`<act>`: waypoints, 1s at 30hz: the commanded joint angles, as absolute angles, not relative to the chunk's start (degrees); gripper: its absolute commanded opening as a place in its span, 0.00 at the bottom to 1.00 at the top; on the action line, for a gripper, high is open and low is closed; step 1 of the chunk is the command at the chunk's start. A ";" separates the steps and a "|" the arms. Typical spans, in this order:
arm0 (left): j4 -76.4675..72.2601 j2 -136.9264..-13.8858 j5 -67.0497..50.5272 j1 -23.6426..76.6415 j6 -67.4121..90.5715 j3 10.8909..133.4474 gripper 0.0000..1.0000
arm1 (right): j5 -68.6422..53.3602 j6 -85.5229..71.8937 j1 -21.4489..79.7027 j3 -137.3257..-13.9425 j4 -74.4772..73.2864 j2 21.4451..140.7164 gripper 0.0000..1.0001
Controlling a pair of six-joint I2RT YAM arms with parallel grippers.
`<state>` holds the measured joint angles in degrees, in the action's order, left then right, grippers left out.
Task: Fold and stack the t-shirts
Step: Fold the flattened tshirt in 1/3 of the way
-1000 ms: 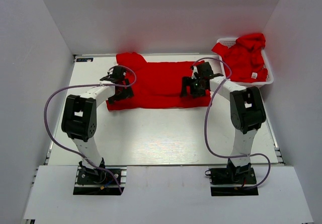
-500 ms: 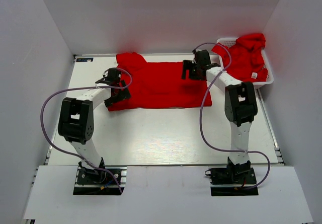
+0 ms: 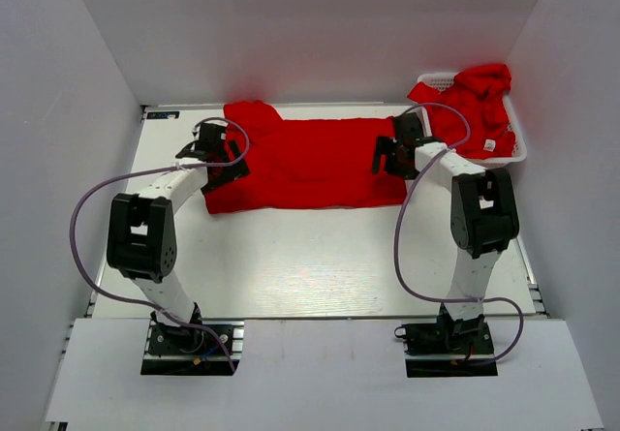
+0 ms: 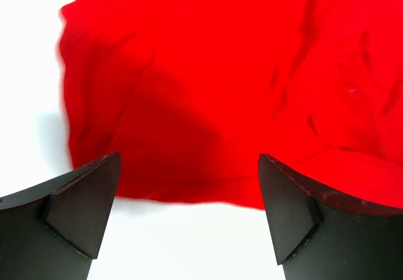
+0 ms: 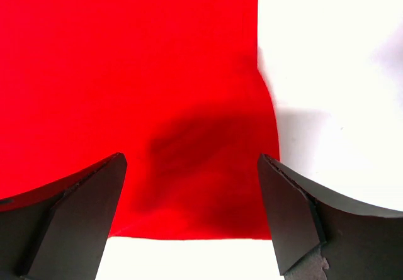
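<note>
Shirts are what you sort out first: one red t-shirt [image 3: 310,165] lies spread flat on the white table [image 3: 310,257], stretching away to the left of the white lattice basket [image 3: 438,79], and its closest end lies near the basket's left wall. More red shirts [image 3: 470,111] sit heaped inside the basket, with cloth draped over its far rim and a small white tag [image 3: 491,145] showing at its near right corner. Your right gripper [image 3: 392,155] hangs over the end of the spread t-shirt nearest the basket, just left of the basket's near left corner. Its jaws stand wide apart and nothing is between them. In the right wrist view the right gripper [image 5: 192,211] frames the t-shirt's [image 5: 126,72] straight side edge and corner, with bare table [image 5: 327,53] on the basket side. You cannot tell from these views whether the tips touch the cloth. Your left gripper [image 3: 217,156] is over the end of the t-shirt farthest from the basket, well apart from it, beside the sleeve. Its jaws are also spread wide and empty. In the left wrist view the left gripper [image 4: 189,211] looks down on rumpled cloth [image 4: 239,78] with a rounded edge, and table [image 4: 31,53] shows beyond that edge on the side away from the basket.
</note>
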<state>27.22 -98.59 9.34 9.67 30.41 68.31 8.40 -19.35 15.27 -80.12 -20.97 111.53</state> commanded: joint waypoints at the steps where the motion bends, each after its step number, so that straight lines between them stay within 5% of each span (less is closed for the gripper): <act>1: 22.68 -102.02 3.18 9.23 29.18 71.19 1.00 | 2.57 -20.13 14.85 -77.61 -19.16 109.25 0.90; 6: 20.57 -106.08 2.02 9.23 28.66 70.58 1.00 | -11.31 -17.05 15.12 -73.21 -10.12 110.21 0.90; 12: 22.32 -106.87 2.03 9.23 29.17 64.53 1.00 | -11.43 -19.59 14.68 -68.03 -10.28 111.36 0.90; 22: 35.22 -87.55 2.72 9.93 36.56 47.03 1.00 | -4.22 -23.56 14.85 -49.75 -21.05 96.25 0.90; 30: 50.08 -77.35 -1.58 10.46 39.55 43.49 1.00 | -17.23 -22.77 16.26 -37.79 -27.06 87.11 0.90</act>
